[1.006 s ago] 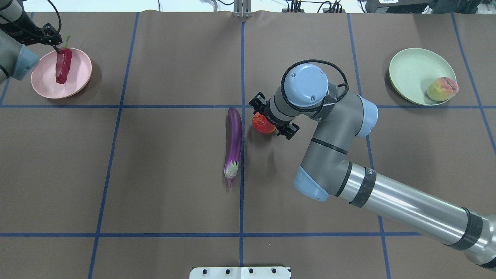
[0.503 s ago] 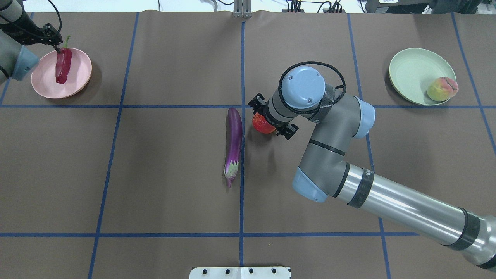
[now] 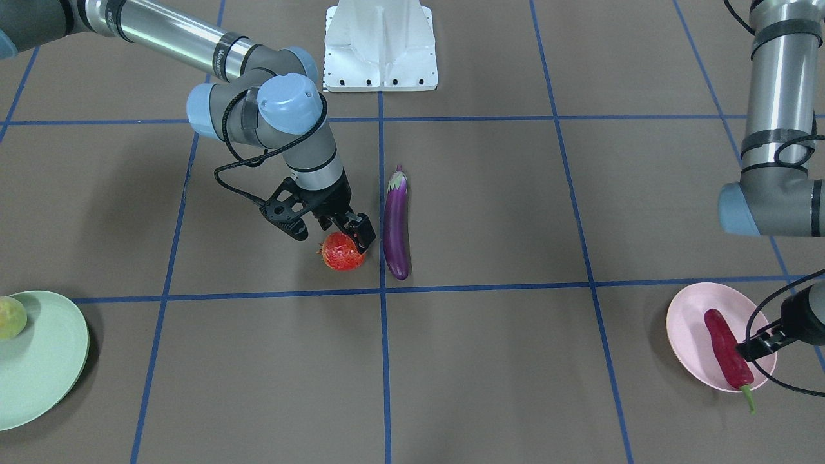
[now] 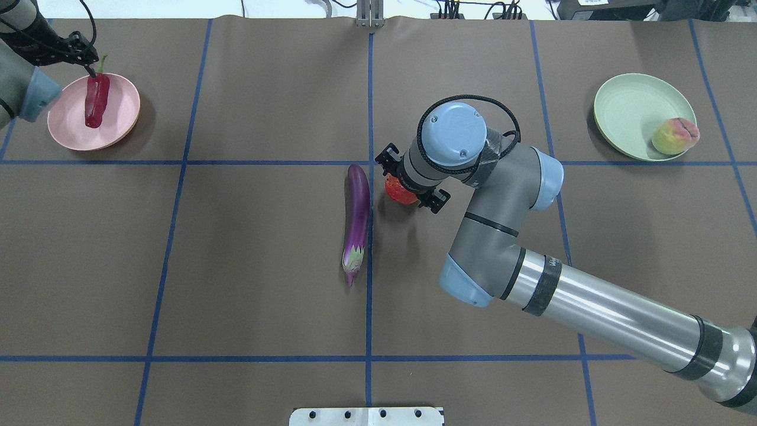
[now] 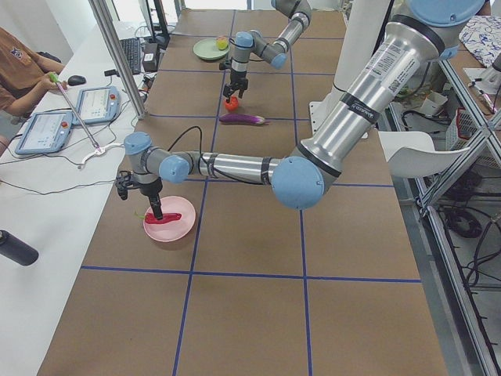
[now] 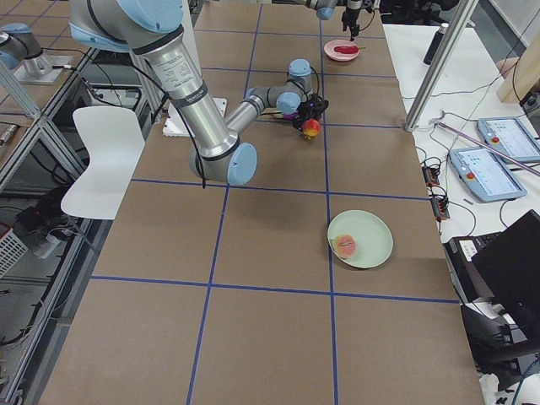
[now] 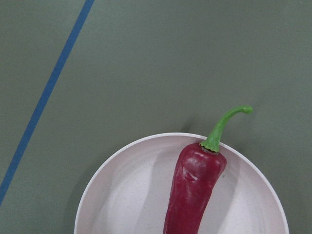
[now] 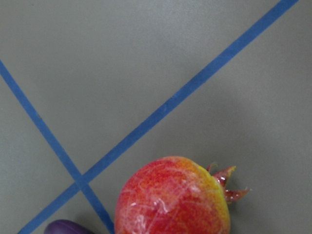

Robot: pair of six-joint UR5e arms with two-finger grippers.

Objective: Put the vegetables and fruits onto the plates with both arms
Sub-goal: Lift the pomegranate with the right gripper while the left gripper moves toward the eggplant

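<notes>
1. The black two-fingered right end effector (image 3: 338,227) stands directly over the round, bumpy-skinned red-orange fruit (image 3: 343,252). The fruit rests on the brown table (image 3: 515,361) near its middle.
2. One finger (image 3: 365,240) of this end effector hovers just above the fruit. The grip is wide open, not closed on the fruit.
3. In the right wrist view, the fruit shows a small pointed crown on one side.
4. The long, glossy purple eggplant (image 3: 396,222) lies just beside the fruit. It runs along one of the blue tape lines (image 3: 384,361), and its pale cap points toward the white base block (image 3: 380,45).
5. The left end effector (image 3: 757,345) hangs at the edge of the round, pale pink plate (image 3: 689,316), at the robot's left end of the table. Its tip is just beside the slim red chili pepper (image 3: 727,348), toward the stem end. The grip is wide open.
6. The chili pepper lies flat in the pink plate. Its green stem reaches out past the rim.
7. The round, pale mint-green plate (image 4: 627,109) sits at the robot's right end of the table, well apart from the right end effector. It carries the round yellow-green and pink peach (image 4: 675,135), which sits close to the rim.
</notes>
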